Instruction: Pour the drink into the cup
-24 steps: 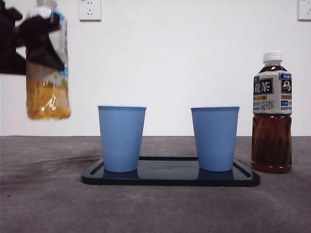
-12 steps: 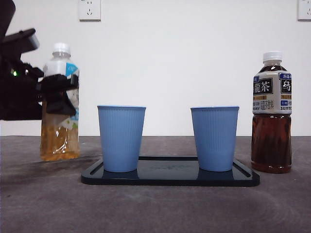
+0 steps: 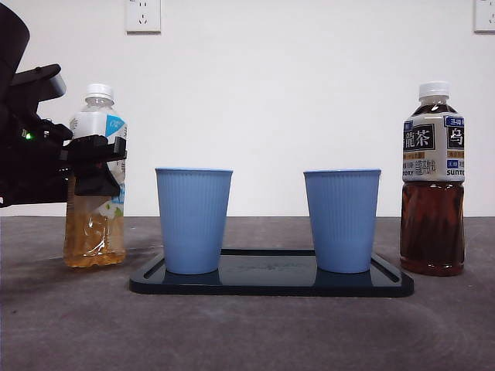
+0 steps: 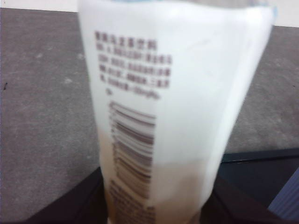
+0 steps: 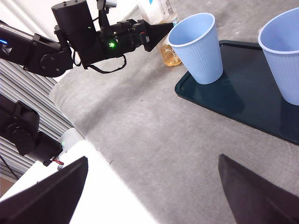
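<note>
A pale-tea bottle [image 3: 97, 193] with a white cap stands upright on the table, left of the tray. My left gripper [image 3: 97, 166] is shut on its labelled middle; in the left wrist view the bottle [image 4: 163, 116] fills the space between the jaws of that gripper [image 4: 159, 205]. Two blue cups, left [image 3: 193, 220] and right [image 3: 342, 220], stand upright on a dark tray [image 3: 271, 282]. My right gripper [image 5: 152, 196] is open and empty, off to the side above the table, and its view shows both cups [image 5: 196, 46] [image 5: 285, 60].
A dark-tea bottle [image 3: 433, 178] with a white cap stands right of the tray. The left arm [image 5: 93, 37] reaches in from the left. The table's near edge [image 5: 93, 177] shows in the right wrist view.
The left gripper has come down with the pale-tea bottle, from high at the left to the tabletop beside the left cup. Cups, tray and dark bottle have not moved.
</note>
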Controlling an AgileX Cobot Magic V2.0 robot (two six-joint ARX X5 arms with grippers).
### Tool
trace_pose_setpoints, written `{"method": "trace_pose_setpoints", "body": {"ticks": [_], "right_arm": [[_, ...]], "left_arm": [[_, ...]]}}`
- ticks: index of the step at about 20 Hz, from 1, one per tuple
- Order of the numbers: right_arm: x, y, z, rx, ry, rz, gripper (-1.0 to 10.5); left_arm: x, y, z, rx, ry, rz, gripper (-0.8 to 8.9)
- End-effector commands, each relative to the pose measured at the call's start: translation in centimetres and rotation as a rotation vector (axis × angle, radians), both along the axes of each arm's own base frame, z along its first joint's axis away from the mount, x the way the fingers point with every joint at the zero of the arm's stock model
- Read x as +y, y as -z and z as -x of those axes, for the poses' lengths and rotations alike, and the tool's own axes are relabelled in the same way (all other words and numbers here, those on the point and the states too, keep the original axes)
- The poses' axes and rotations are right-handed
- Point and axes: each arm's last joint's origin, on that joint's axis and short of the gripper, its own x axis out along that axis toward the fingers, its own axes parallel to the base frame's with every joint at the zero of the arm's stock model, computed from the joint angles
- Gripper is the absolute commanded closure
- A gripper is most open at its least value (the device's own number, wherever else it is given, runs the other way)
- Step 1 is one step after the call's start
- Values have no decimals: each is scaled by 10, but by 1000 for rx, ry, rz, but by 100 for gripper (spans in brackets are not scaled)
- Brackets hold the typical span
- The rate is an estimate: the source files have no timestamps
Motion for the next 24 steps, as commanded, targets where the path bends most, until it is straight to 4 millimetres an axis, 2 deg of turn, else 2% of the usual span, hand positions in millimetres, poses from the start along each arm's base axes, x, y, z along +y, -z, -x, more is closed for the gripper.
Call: {"method": "trace_pose_setpoints", "body": {"ticks": [1, 3, 7, 10, 13, 16, 19, 24], "right_arm": [[0, -6, 1, -13, 0, -11, 503], [0, -6, 1, -13, 0, -11, 504], [0, -6, 1, -18, -1, -9, 504], [0, -6, 1, -20, -2, -8, 503], [0, -6, 1, -25, -3, -7, 503], [0, -6, 1, -33, -5, -4, 503], [0, -6, 1, -39, -7, 0, 503], [-1, -6, -1, -53, 42, 26, 503]], "left_arm": [[-3, -5, -4, -34, 5, 1, 568], [-3, -2, -3, -2, 5, -2, 491], [-4, 4, -1, 66, 6, -12, 480], [-3, 8, 1, 112, 5, -30, 374], [-2, 8, 4, 136, 5, -40, 373], [-1, 4, 7, 156, 5, -47, 362], [2, -2, 14, 180, 6, -56, 297], [9, -21, 35, 242, 32, -65, 277]]}}
